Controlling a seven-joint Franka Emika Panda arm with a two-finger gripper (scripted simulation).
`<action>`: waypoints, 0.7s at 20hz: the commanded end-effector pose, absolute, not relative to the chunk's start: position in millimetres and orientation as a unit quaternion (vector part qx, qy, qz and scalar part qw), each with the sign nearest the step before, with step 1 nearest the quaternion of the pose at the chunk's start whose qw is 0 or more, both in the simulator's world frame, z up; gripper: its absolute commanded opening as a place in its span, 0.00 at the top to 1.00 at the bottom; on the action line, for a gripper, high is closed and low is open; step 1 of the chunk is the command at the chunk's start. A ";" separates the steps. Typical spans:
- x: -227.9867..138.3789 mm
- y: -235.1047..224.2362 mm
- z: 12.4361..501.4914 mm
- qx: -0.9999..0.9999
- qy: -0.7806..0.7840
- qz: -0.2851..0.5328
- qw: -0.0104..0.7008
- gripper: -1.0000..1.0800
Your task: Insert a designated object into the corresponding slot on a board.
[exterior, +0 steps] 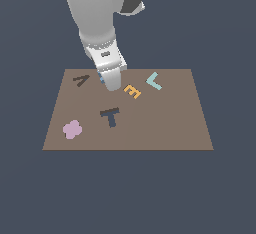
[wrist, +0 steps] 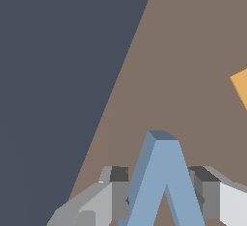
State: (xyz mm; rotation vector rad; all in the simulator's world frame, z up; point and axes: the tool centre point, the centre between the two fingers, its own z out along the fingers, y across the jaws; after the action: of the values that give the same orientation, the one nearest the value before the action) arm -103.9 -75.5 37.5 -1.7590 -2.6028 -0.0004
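Blue A piece [wrist: 164, 181] over board [exterior: 165, 123], beside A-slot [exterior: 81, 80].

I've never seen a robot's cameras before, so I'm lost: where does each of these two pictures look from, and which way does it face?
Exterior view: off the arm, raised, looking down at the board; shows the arm's grey links and gripper.
Wrist view: on the wrist, looking along the fingers at the blue letter piece between them.
Shared: the board, gripper, blue piece (a sliver outside), orange E.
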 end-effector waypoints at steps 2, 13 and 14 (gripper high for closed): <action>-106.9 -99.5 38.3 -0.530 -0.848 0.000 0.000 1.00; -104.9 -151.8 39.6 -0.466 -0.885 0.000 0.000 1.00; -104.4 -154.9 39.7 -0.462 -0.887 0.000 0.000 1.00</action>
State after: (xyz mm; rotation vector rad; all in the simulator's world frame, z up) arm -105.3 -149.9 39.5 -1.4741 -2.7749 -0.0010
